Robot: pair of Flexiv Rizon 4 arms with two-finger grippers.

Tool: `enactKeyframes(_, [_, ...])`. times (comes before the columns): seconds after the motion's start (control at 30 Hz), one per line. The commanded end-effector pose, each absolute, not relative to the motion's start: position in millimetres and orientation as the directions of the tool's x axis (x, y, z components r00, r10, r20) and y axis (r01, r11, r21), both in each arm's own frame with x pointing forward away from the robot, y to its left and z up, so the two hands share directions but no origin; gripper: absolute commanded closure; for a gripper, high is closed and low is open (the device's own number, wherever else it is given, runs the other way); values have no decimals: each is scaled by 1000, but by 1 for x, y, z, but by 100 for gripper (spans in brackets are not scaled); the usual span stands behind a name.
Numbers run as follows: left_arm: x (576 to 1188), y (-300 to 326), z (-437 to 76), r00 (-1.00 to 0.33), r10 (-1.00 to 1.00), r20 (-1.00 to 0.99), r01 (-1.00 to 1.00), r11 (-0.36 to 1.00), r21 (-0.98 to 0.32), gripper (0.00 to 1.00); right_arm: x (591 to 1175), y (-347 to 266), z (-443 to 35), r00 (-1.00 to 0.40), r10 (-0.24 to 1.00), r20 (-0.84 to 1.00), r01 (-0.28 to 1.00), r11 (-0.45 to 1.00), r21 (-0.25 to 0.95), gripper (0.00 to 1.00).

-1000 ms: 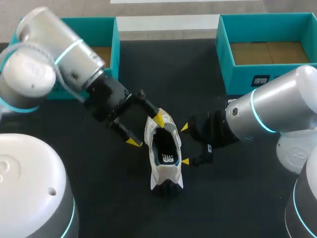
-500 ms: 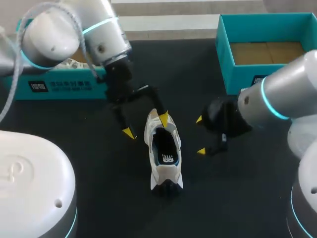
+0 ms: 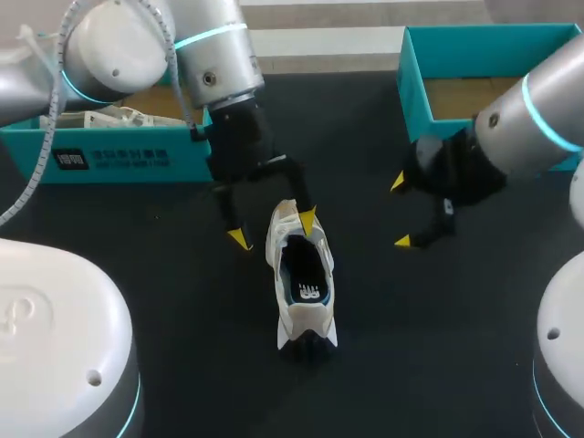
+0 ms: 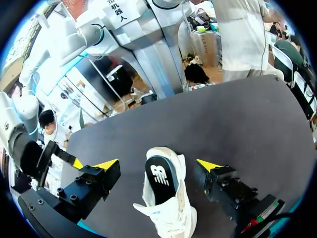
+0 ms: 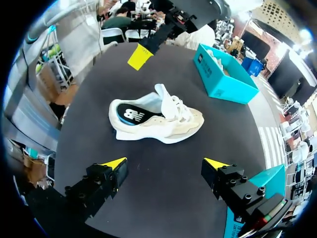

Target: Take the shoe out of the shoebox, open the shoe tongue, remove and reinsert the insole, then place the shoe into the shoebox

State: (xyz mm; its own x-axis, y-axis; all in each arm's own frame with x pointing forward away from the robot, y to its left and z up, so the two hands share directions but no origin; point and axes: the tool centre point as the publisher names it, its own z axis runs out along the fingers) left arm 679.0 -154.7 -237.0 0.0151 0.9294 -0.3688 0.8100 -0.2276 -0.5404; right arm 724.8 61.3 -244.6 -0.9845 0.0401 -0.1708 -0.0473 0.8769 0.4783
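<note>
Left claw [image 3: 274, 229]: turned somewhat but stayed above the shoe [image 3: 301, 283], still straddling its toe end.
Right claw [image 3: 401, 212]: pulled back from just beside the shoe, now well apart, near the right shoebox [image 3: 438, 137].

shoe [image 3: 290, 316]: 1 | insole [image 3: 304, 272]: 1 | shoeboxes [image 3: 119, 160] [image 3: 443, 141]: 2 | claws [image 3: 274, 229] [image 3: 400, 212]: 2

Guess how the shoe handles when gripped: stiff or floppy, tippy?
Probably light: the shoe has a foam-looking sole. Upper likely soft, tongue flopped open, so a pinch may deform it. Sits flat on its sole; tipping seems unlikely.
</note>
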Motion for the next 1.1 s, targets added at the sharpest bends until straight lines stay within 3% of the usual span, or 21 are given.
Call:
enactKeyframes(0.03, [679, -154, -237, 16, 930, -368, 811, -227, -539, 0, 719, 31, -181, -994, -19, -106, -69, 869, 489, 0])
enactKeyframes(0.13, [679, -154, -237, 16, 930, -368, 811, -227, -539, 0, 725, 30, -177, -994, 26, -102, -22, 895, 446, 0])
enactKeyframes(0.6, [679, -154, -237, 16, 930, -368, 811, -227, -539, 0, 725, 30, -177, -994, 26, -102, -22, 895, 446, 0])
enactKeyframes(1.1, [682, -151, -236, 14, 940, -341, 823, -205, -531, 0, 737, -20, -156, -993, 39, -113, -8, 922, 386, 0])
